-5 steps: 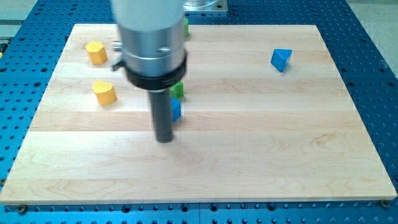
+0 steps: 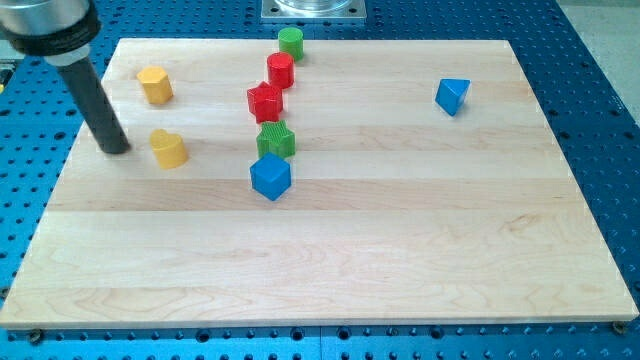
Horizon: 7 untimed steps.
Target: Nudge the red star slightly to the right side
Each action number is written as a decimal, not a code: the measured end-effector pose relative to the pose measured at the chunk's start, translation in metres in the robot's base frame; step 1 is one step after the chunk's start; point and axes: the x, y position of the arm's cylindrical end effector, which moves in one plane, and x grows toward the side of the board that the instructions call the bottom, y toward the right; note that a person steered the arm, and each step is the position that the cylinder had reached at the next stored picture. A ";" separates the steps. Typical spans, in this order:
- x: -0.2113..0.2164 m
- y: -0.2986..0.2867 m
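The red star (image 2: 265,101) is sitting mid-counter in the column of blocks, well to the view's right of my tip (image 2: 117,150), a bare rod with no jaws, beside the yellow block (image 2: 169,148).

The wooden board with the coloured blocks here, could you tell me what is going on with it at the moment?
A single arm ending in a dark rod is meant to nudge the red star slightly to the right. My tip sits near the view's left edge of the board, just left of a yellow block and touching nothing. The star lies untouched in a column of blocks: green cylinder, red cylinder, then the star, a green block and a blue cube.
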 end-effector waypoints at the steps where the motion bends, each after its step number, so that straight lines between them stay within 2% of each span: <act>1: -0.017 0.034; 2: -0.031 0.085; 4: -0.068 0.131; 5: -0.048 0.144; 7: -0.048 0.151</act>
